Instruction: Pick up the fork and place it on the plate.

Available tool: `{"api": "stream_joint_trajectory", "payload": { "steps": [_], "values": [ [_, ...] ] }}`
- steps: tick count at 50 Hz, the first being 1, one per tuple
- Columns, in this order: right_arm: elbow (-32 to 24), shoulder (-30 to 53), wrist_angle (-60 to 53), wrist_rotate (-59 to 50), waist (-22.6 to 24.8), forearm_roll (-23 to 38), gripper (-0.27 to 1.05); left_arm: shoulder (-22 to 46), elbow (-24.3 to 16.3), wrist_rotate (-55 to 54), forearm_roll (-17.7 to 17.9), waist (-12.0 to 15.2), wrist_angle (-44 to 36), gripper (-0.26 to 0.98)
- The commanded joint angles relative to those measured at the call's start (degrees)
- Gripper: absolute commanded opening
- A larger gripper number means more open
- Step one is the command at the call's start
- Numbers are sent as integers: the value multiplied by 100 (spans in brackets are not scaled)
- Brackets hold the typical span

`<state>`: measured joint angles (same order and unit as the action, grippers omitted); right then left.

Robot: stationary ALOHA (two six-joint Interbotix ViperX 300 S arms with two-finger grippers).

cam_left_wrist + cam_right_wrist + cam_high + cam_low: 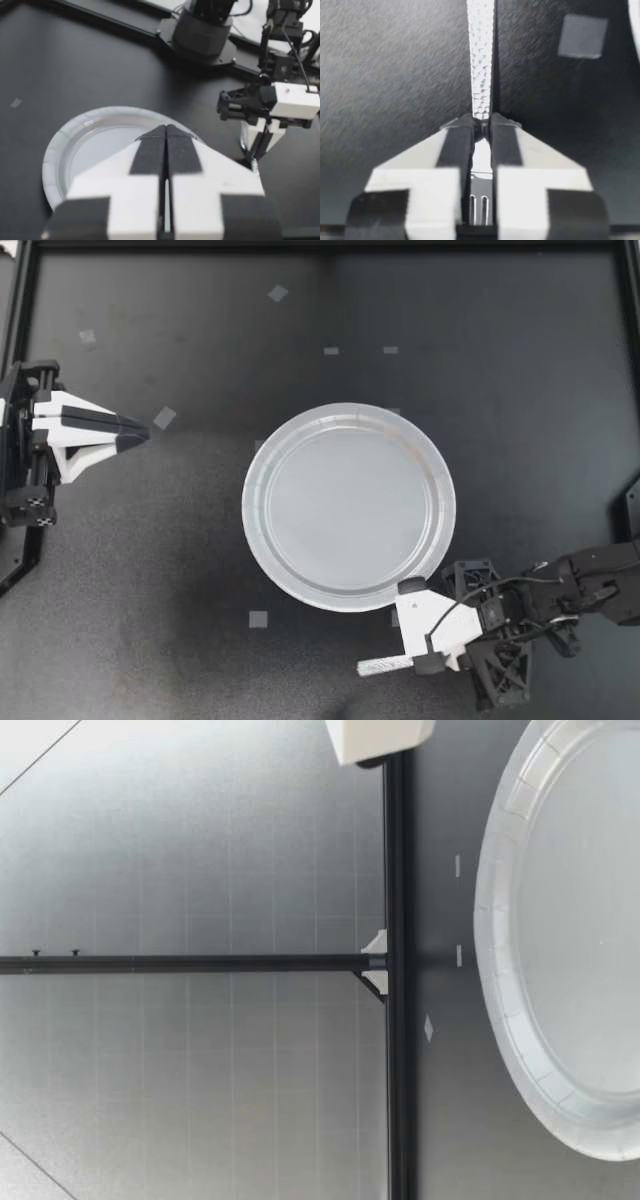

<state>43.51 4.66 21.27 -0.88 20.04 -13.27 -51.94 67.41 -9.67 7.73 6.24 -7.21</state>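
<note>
Our right gripper (425,662) has its jaws clamped on the fork (385,666). In the right wrist view the two jaws stand close together, one on each side of the fork's neck, with only the thickness of the metal between them. The dimpled handle (481,60) runs straight out ahead of the jaws over the dark worktop (150,570). The tines show behind the grip, back toward the wrist. We cannot tell from these views whether the handle rests on the worktop or hangs just above it.

The fork is not on the plate (250,510). From above, it lies just outside the rim, on the side where our right arm comes in, and points along the rim. A grey square (582,36) lies on the worktop near the handle, not touching it.

Our left gripper (143,430) has its jaws pressed together and holds nothing. It is well apart from the plate, at the worktop's left side, with its tip turned toward the plate. In the left wrist view only a thin seam shows between the jaws, and the plate (55,160) lies ahead of them.

The low view shows the plate (500,920) lying flat on the worktop.
</note>
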Motion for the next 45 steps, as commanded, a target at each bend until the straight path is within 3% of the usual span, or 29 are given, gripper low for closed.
{"api": "stream_joint_trajectory", "payload": {
  "steps": [1, 8, 13, 18, 26, 30, 33, 35, 40, 42, 45],
  "values": [
    [-387, -457, 255, 9, 35, 9, 8, 26, -88, -26, -9, 9, -88, -11],
    [-1187, -1151, 1230, 9, -202, 264, 4, 105, -105, -9, -9, 9, -132, -11],
    [-1582, -1485, 1345, 26, -466, 606, 4, 431, -167, 70, -9, 9, -369, -11],
    [-1705, -1793, 1292, 9, -817, 1195, 4, 958, -334, 167, -123, -35, -782, -11],
    [-1521, -2268, 439, 9, -1459, 1969, 4, 1608, -888, 422, -624, -255, -1195, -4],
    [-1283, -2602, -281, 9, -1872, 2180, 4, 1679, -1099, 527, -791, -290, -1424, 8],
    [-993, -2909, -958, 9, -2241, 2224, 4, 1679, -1143, 615, -861, -290, -1696, 24],
    [-642, -3138, -1723, 35, -2505, 2232, 4, 1696, -1125, 694, -870, -290, -2065, 46],
    [167, -3243, -3568, 9, -2777, 2215, 4, 1898, -1099, 976, -879, -290, -2646, 80],
    [360, -3164, -4113, 0, -2795, 2206, 4, 2039, -1116, 1134, -879, -290, -2830, 82],
    [571, -2874, -4896, -70, -2786, 2127, 4, 2399, -1187, 1512, -870, -290, -3173, 75]
  ]
}}
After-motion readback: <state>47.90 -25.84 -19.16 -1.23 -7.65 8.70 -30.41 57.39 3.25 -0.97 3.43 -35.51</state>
